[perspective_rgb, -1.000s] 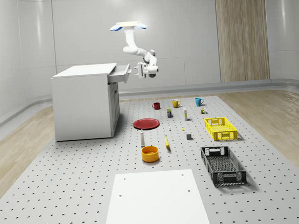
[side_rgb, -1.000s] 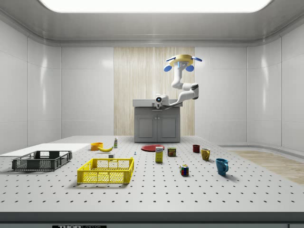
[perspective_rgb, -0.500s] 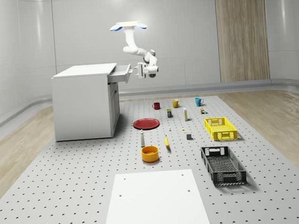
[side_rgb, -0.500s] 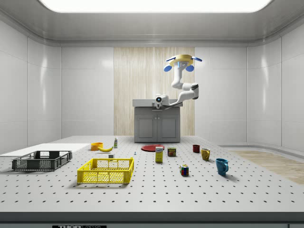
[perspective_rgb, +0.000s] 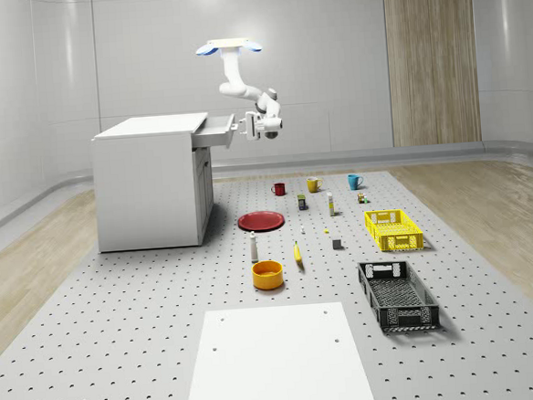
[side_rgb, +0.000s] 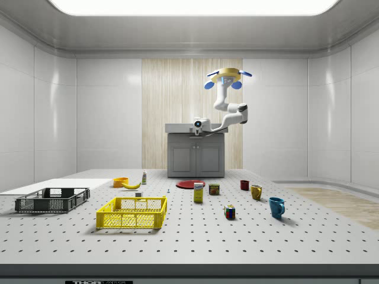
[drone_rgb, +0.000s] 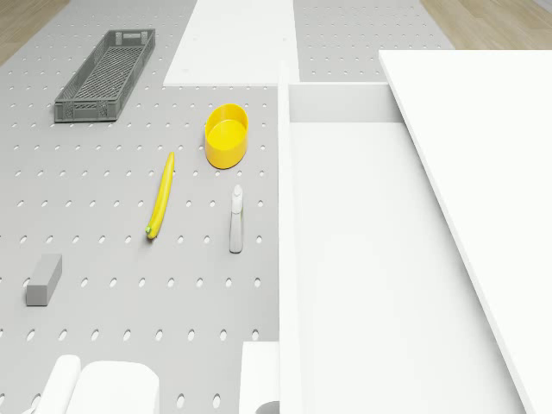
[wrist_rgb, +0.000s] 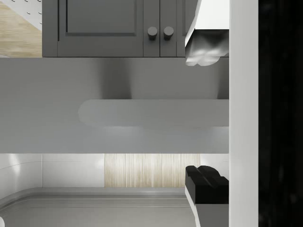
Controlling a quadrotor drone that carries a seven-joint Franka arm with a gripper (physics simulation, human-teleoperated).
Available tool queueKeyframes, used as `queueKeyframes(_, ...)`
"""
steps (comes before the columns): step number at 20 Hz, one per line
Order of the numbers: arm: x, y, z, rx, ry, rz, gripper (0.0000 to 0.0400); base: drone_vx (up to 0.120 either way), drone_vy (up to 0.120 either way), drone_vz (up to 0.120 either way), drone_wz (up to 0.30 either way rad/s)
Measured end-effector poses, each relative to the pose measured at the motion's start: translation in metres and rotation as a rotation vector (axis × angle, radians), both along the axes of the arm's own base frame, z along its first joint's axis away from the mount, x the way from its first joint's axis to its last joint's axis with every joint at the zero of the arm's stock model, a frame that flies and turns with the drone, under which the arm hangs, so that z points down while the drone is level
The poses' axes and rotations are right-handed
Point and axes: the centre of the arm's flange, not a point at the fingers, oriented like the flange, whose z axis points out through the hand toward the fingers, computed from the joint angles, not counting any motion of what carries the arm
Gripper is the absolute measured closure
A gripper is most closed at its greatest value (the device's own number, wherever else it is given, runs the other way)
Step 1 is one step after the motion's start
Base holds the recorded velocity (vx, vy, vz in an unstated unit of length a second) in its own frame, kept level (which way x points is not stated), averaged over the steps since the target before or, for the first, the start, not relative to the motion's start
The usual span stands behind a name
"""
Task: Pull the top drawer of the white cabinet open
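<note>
The white cabinet [perspective_rgb: 147, 185] stands at the whole-scene view's left, with grey doors [side_rgb: 195, 157] facing the side view. Its top drawer [perspective_rgb: 214, 133] is pulled part-way out, and the drone view looks down into its bare inside [drone_rgb: 362, 285]. The drone [perspective_rgb: 228, 47] hovers high in front of the cabinet, off the drawer's outer end. The arm bends down to the gripper [perspective_rgb: 242, 125], level with the drawer front. In the wrist view the gripper [wrist_rgb: 206, 116] stands open. A white fingertip [wrist_rgb: 206, 49] and a black one [wrist_rgb: 206, 182] flank the pale handle bar [wrist_rgb: 151, 113] without touching it.
On the perforated floor in front of the cabinet lie a red plate [perspective_rgb: 261, 220], an orange bowl [perspective_rgb: 267, 274], a banana [perspective_rgb: 298, 253] and a small bottle [perspective_rgb: 253, 247]. Three mugs [perspective_rgb: 313, 185], a yellow crate [perspective_rgb: 393, 229] and a black crate [perspective_rgb: 397, 293] sit further right.
</note>
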Motion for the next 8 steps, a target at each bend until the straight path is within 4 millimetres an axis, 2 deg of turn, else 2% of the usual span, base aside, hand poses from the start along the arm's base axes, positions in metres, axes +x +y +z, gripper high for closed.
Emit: queueKeyframes(8,0.0000,0.0000,0.0000,0.000,0.000,0.000,0.0089,0.000,0.000,0.000,0.000)
